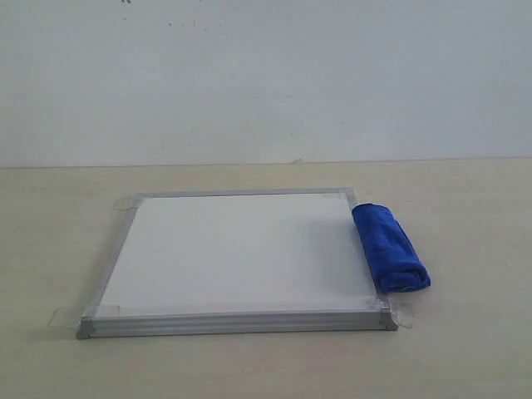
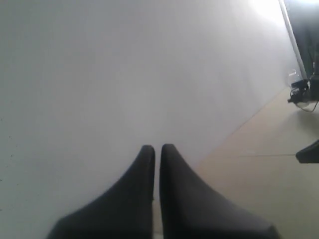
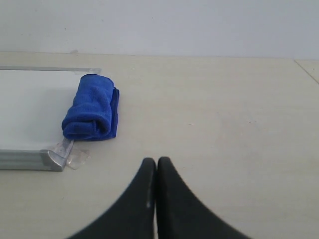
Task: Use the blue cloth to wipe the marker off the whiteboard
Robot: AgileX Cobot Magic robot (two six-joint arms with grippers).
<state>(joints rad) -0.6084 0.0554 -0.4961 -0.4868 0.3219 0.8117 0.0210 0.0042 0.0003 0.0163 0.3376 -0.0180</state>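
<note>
The whiteboard lies flat on the beige table, silver-framed with tape tabs at its corners; its surface shows plain white and no red marker lines are visible. The blue cloth lies rolled along the board's right edge, partly on the frame. In the right wrist view the blue cloth sits beside the whiteboard corner, well ahead of my right gripper, which is shut and empty over bare table. My left gripper is shut and empty, facing a pale wall. Neither gripper appears in the exterior view.
A pale wall rises behind the table. In the left wrist view dark equipment and cables stand at the table's far side.
</note>
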